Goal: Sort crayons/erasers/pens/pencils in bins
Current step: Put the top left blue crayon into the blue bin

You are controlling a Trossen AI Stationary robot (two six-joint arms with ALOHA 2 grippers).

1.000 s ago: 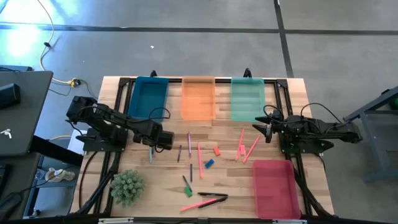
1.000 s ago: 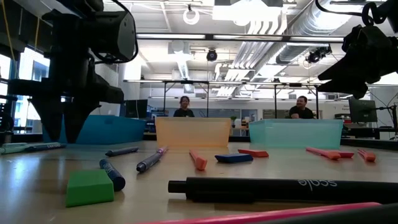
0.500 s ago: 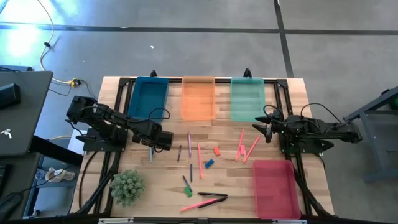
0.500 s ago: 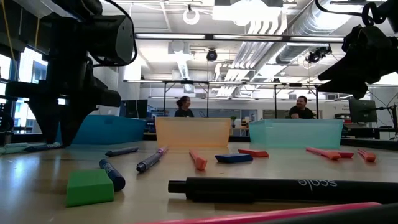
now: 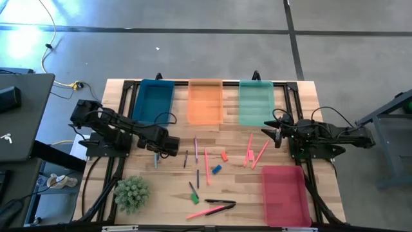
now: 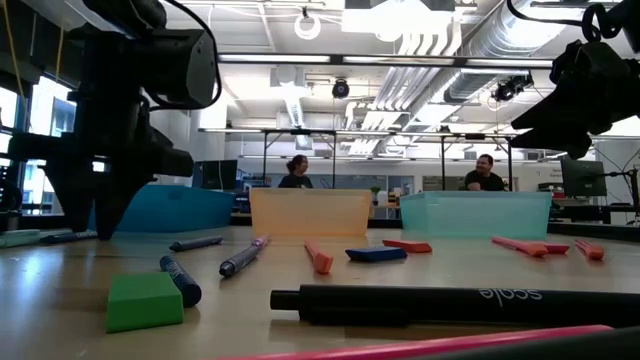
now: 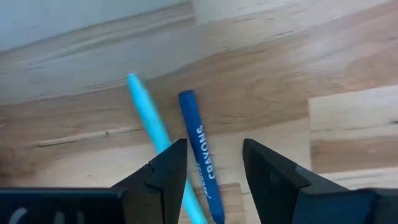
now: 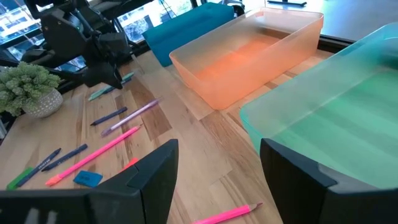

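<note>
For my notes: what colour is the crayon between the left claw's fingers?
Dark blue crayon, clearest in the left wrist view.

small potted plant (image 5: 132, 193) on table's front-left corner; two people (image 6: 296, 172) seated beyond

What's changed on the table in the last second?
Only the left pincer moved: it eased slightly back toward its own side, open over the blue crayon and the light blue stick. Nothing was grabbed or released. The right pincer, the erasers and the bins stayed put.
</note>
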